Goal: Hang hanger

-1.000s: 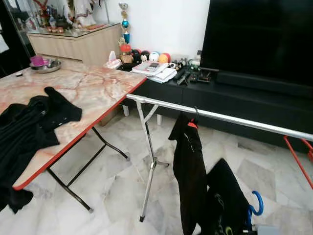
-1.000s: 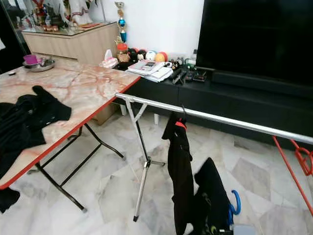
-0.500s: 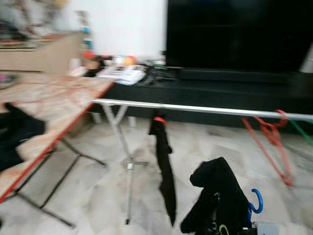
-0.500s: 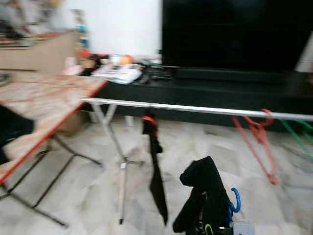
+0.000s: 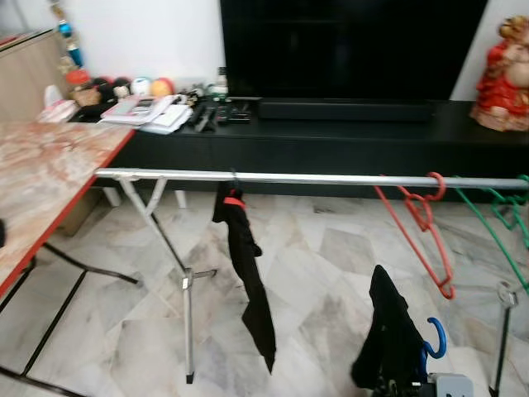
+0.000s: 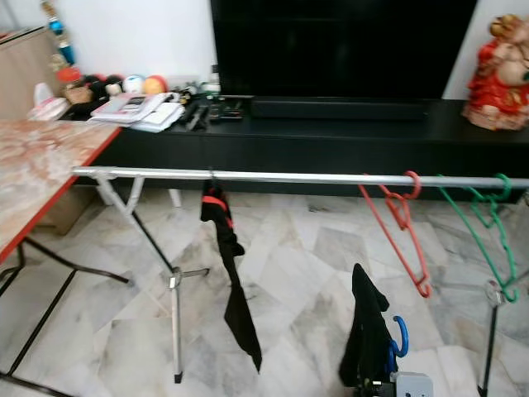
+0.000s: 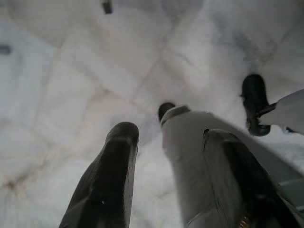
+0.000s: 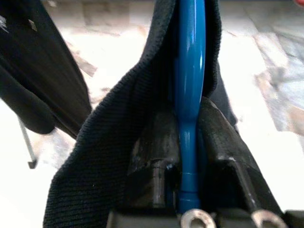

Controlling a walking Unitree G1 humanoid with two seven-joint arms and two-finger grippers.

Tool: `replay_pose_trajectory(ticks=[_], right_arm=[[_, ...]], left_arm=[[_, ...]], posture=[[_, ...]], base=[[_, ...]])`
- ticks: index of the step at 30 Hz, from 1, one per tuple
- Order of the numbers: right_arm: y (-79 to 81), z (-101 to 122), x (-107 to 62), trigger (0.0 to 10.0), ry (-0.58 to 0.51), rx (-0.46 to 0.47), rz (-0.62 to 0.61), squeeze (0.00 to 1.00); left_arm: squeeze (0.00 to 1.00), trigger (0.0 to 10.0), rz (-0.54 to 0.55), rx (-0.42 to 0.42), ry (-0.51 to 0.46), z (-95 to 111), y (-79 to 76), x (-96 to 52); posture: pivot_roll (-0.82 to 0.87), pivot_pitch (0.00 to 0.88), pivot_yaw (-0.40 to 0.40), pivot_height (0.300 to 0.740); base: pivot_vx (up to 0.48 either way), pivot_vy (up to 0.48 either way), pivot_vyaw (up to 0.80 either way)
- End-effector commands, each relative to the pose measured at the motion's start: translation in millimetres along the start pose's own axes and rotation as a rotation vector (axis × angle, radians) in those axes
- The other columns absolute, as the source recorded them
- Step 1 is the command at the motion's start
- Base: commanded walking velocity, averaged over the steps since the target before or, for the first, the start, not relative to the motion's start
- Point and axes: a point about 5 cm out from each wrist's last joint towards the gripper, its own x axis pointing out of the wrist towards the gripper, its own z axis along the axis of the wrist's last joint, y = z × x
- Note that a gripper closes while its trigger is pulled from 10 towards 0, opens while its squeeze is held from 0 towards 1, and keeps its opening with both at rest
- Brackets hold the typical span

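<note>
My right gripper (image 8: 189, 137) is shut on the stem of a blue hanger (image 8: 190, 71) with a black garment (image 5: 388, 331) draped over it. I hold it low at the lower right, below and in front of the silver rail (image 5: 331, 179); the blue hook (image 5: 436, 339) pokes out beside the cloth. On the rail hang another black garment (image 5: 246, 256) on a red-necked hanger, an empty red hanger (image 5: 417, 223) and a green hanger (image 5: 504, 219). My left gripper (image 7: 166, 142) hangs open over the marble floor, holding nothing.
A marble-topped folding table (image 5: 41, 174) stands at the left. Behind the rail run a low black console (image 5: 331, 141) with a TV, books and toys, and a red figurine (image 5: 504, 74). The rail's stand leg (image 5: 187, 322) rests on the floor.
The camera has swung to the right, so the table slid out to the left and the red and green hangers came into view. The held garment stays at the lower right.
</note>
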Motion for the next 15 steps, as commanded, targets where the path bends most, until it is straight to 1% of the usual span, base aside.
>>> replay_pose_trajectory(ticks=[1, 2, 15], right_arm=[[-0.2, 2.6, -0.2, 10.0, -0.021, -0.003, -0.001, 0.0], [-0.2, 2.5, 0.0, 10.0, -0.021, -0.003, 0.0, 0.0], [-0.3, 2.7, 0.7, 10.0, -0.02, -0.007, -0.002, 0.0]], left_arm=[[0.0, 10.0, 0.004, -0.006, 0.037, -8.8, 0.3, -1.2], [0.0, 10.0, 0.003, -0.006, 0.037, -8.9, 0.3, -1.2], [0.0, 10.0, 0.002, -0.005, 0.037, -8.6, 0.3, -1.1]], posture=[[-0.04, 0.008, 0.026, 0.74], [-0.04, 0.008, 0.026, 0.74], [-0.04, 0.008, 0.026, 0.74]], base=[[0.0, 0.0, 0.0], [0.0, 0.0, 0.0], [0.0, 0.292, 0.0]])
